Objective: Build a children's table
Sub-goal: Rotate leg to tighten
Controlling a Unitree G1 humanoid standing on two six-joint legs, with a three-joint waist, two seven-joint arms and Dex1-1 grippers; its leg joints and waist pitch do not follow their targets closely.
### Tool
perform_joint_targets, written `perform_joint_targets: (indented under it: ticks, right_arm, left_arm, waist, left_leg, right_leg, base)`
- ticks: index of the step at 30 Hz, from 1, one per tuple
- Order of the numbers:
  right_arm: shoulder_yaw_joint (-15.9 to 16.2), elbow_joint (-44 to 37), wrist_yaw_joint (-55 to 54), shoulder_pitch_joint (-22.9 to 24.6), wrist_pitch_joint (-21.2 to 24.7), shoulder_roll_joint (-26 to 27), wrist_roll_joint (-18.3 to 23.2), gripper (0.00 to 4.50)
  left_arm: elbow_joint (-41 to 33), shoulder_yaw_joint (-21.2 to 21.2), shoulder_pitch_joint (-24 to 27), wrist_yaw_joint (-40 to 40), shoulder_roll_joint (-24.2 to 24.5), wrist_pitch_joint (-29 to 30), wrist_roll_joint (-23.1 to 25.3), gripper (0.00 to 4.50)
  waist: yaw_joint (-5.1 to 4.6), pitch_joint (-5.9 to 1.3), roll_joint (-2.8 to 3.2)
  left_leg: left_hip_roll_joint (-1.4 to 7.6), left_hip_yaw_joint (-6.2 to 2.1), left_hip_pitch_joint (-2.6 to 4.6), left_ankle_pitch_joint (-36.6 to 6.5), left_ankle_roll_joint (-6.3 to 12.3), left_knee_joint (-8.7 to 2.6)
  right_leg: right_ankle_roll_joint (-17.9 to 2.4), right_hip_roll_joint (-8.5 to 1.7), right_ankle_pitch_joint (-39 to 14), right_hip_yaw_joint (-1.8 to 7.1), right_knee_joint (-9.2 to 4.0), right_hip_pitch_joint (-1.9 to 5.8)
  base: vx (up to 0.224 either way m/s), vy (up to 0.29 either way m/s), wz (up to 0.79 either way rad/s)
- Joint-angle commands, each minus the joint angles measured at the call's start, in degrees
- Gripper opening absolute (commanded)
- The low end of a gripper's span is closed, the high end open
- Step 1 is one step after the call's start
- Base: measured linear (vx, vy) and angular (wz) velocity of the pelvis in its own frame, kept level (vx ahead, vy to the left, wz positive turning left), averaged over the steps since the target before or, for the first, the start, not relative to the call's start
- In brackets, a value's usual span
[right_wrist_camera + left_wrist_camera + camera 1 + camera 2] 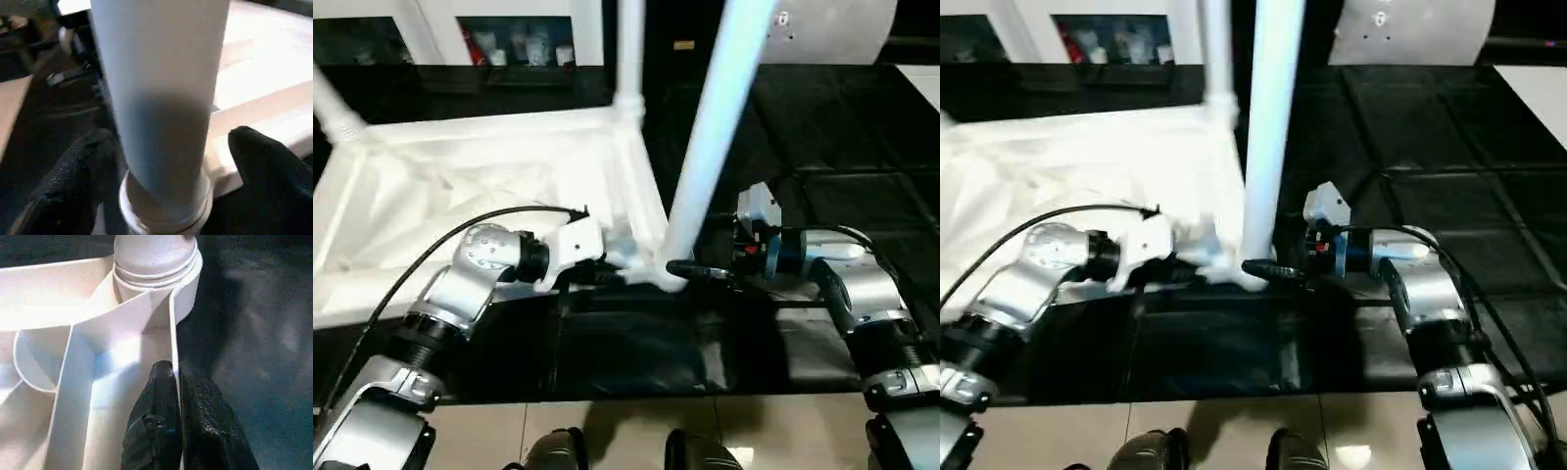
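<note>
Leg-fitting step: at frame centre the left pincer (171, 431) is clamped on the upturned top's (460, 176) rim while the right pincer (164, 181), fingers apart, straddles the socketed leg (705, 147), which next wants gripping and seating home.

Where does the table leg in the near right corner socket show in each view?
Left eye: the leg slants up from lower centre.
Right eye: the leg stands at centre.
Left wrist: its base sits in the socket, beyond the left gripper, shut on the tabletop's rim.
Right wrist: the leg stands between the right gripper's fingers.
Shared landmark: the corner socket.
</note>
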Motion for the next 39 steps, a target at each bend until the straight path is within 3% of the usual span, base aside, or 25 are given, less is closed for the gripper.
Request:
perform_joint_targets:
  ticks: [1, 6, 16, 21, 22, 26, 29, 31, 34, 37, 39]
  right_arm:
    - [0.7, 0.1, 2.3, -0.6, 0.4, -0.7, 0.5, 3.82]
    - [1.8, -0.4, 5.7, -0.4, 1.2, -0.7, 1.2, 3.54]
    - [2.4, -1.0, 8.5, 0.0, 2.9, -1.3, 1.8, 2.5]
    - [2.4, -1.5, 8.7, 0.7, 3.5, -1.2, 2.0, 2.28]
    - [2.2, -1.8, 8.2, 1.0, 4.0, -0.9, 2.2, 2.06]
    - [1.1, -3.5, 0.6, 2.2, 8.0, 1.4, 1.8, 1.98]
    - [1.1, -4.0, -4.8, 2.7, 9.6, 3.1, 0.3, 1.96]
    - [0.5, -4.3, -11.5, 3.0, 11.2, 6.0, -0.9, 1.96]
    - [-0.2, -4.0, -20.6, 3.0, 13.0, 10.1, -2.8, 1.96]
    - [-0.2, -3.4, -28.9, 3.2, 13.4, 13.2, -5.7, 1.95]
    - [-1.6, -2.4, -40.1, 3.0, 16.1, 17.7, -7.7, 1.95]
  left_arm:
    - [-2.5, -1.5, 0.2, -3.0, 0.3, -1.6, -0.9, 0.0]
    - [-2.5, -1.9, 0.2, -4.9, 1.1, -2.7, -1.1, 0.0]
    - [-2.3, -1.8, 0.1, -6.0, 1.5, -3.1, -1.3, 0.0]
    - [-2.1, -1.9, 0.2, -6.0, 1.6, -3.0, -1.2, 0.0]
    - [-2.0, -1.7, 0.2, -5.9, 1.5, -2.7, -1.2, 0.0]
    - [-1.9, -1.1, -0.2, -3.1, 0.3, 2.0, -0.7, 0.0]
    - [-0.8, -0.2, -1.2, 0.4, -1.6, 4.3, -0.3, 0.0]
    - [1.1, 0.5, -3.0, 5.5, -4.2, 6.6, 0.9, 0.0]
    - [3.3, 1.5, -5.3, 11.8, -7.8, 9.4, 1.9, 0.0]
    - [5.1, 2.4, -7.1, 16.7, -10.9, 11.7, 2.4, 0.0]
    - [7.0, 3.6, -9.3, 23.2, -15.0, 14.7, 2.5, 0.0]
  waist:
    - [-0.12, -4.25, -0.24]
    - [-0.07, -4.27, -0.5]
    - [0.03, -4.34, -0.38]
    - [0.13, -4.47, -0.3]
    - [0.17, -4.52, -0.26]
    - [0.19, -4.6, -0.32]
    - [-0.12, -4.21, -0.2]
    - [-0.39, -3.81, -0.29]
    - [-0.87, -3.86, -0.3]
    - [-1.42, -3.79, -0.41]
    - [-1.57, -3.82, -0.4]
  left_leg:
    - [5.01, -0.98, 1.66, -0.6, 9.94, -3.48]
    - [4.93, -0.99, 1.44, -0.1, 10.42, -3.36]
    - [5.02, -1.02, 1.53, 0.5, 10.36, -3.28]
    - [5.06, -1.0, 1.59, 0.5, 10.04, -3.23]
    - [5.05, -1.02, 1.57, 0.7, 10.09, -3.2]
    - [5.0, -1.06, 1.44, 1.6, 10.11, -3.17]
    - [4.97, -1.01, 1.51, -3.0, 7.62, -3.52]
    - [4.87, -1.06, 1.79, -7.0, 4.72, -3.98]
    - [4.63, -1.52, 1.57, -9.1, 1.89, -4.4]
    - [4.46, -1.54, 1.63, -10.0, 0.91, -4.52]
    - [4.31, -1.4, 1.68, -9.0, 0.99, -4.48]
  right_leg:
    - [-17.4, -5.17, -0.8, 2.31, -2.24, 3.02]
    - [-17.4, -5.27, -0.2, 2.23, -2.13, 3.14]
    - [-17.7, -5.26, 0.2, 2.09, -2.08, 3.12]
    - [-17.7, -5.24, 0.1, 2.01, -2.02, 3.16]
    - [-17.8, -5.27, 0.5, 1.98, -1.96, 3.21]
    - [-17.8, -5.29, 1.0, 1.9, -1.81, 3.33]
    - [-17.1, -5.49, -5.9, 2.06, -2.72, 3.08]
    - [-15.5, -5.4, -12.1, 2.24, -3.58, 2.87]
    - [-13.4, -5.69, -17.0, 2.26, -3.92, 3.32]
    - [-12.4, -5.62, -18.3, 2.32, -4.25, 3.08]
    - [-12.3, -5.42, -16.7, 2.4, -4.31, 2.9]
  base:
    - [0.0, 0.0, 0.0]
    - [0.0, 0.0, 0.0]
    - [0.0, 0.0, 0.0]
    - [0.0, 0.0, 0.0]
    - [0.0, 0.0, 0.0]
    - [0.0, 0.0, 0.0]
    - [0.0, 0.0, 0.0]
    - [0.0, 0.0, 0.0]
    - [0.0, 0.0, 0.0]
    - [0.0, 0.0, 0.0]
    - [0.0, 0.0, 0.0]
